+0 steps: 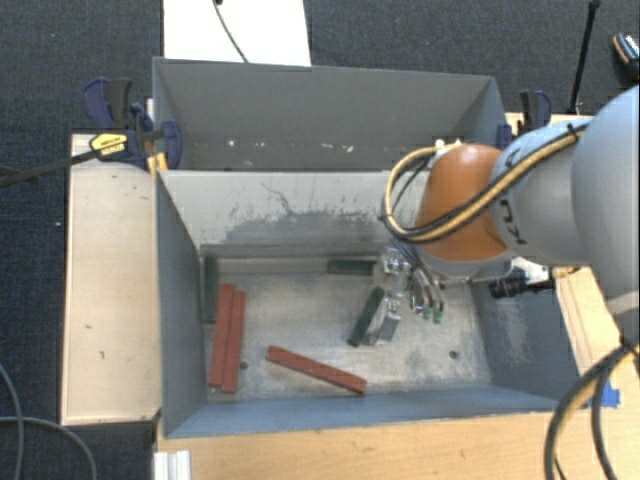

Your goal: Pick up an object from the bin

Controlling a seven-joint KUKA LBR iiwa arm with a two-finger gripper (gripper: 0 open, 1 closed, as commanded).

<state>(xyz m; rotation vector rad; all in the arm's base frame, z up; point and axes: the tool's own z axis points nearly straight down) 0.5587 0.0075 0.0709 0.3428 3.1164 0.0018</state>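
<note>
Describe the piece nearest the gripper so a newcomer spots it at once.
Look at the grey bin, on its floor right of middle, beside the gripper. A dark green bar lies slantwise there. The other two green bars hug the left and back walls; the red bars lie further left.

The claw [386,316] hangs low in the grey bin [300,208], under the arm's orange cover [455,203], near the middle of the floor. Right at its tip a dark green block [360,331] stands tilted, its lower end out toward the view's left; the claw seems to touch it, though the contact is hard to make out. Just behind the claw, against the back wall, lies a short dark green piece [348,266]. In front of it and to the view's left a red-brown stick [315,369] lies slanted on the floor. Well off to the view's left, by the side wall, two red-brown sticks [227,338] lie side by side, a dark green stick [209,288] beside them.
</note>
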